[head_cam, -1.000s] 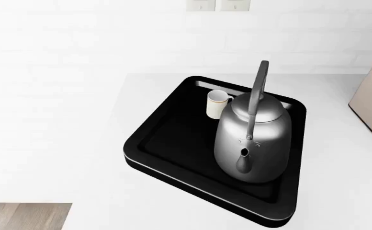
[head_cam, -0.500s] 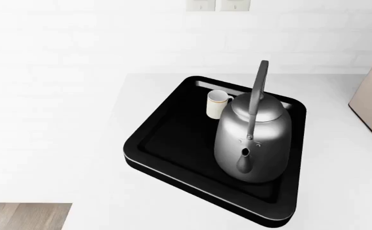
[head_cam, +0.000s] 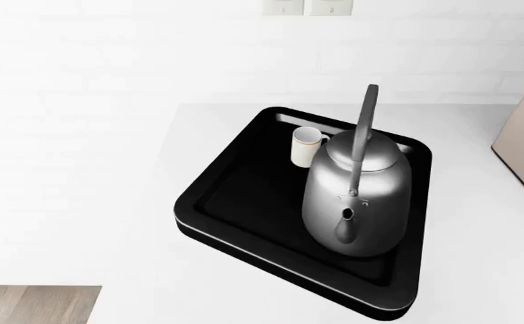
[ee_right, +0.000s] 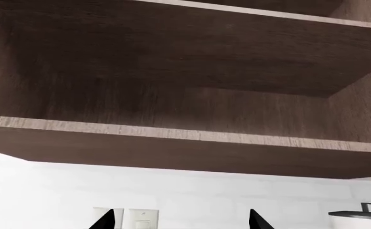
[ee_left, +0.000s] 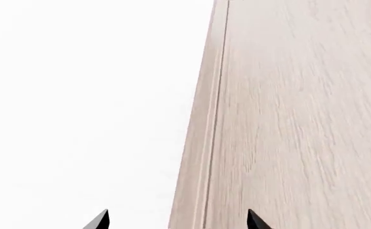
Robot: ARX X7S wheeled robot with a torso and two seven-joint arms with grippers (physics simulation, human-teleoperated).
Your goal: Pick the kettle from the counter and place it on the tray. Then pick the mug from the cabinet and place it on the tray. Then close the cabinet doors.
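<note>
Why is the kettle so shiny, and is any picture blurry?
Head view: the kettle shows soft bright highlights on its metal; the tray stays deep black. All three views look sharp. Left wrist view: one side is washed-out white. Right wrist view: the cabinet shelves look dark underneath.

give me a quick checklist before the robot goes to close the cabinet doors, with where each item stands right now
1. Kettle on the tray: ok, upright inside the rim.
2. Mug on the tray: ok, upright behind the kettle.
3. Cabinet still open: ok as a target; the right wrist view looks at bare brown shelves.
4. Left gripper free: ok, jaws apart, nothing between them, pale wood door ahead.
5. Right gripper free: ok, jaws apart and empty.
6. Door position and swing path: cannot tell, neither door shows whole.
</note>
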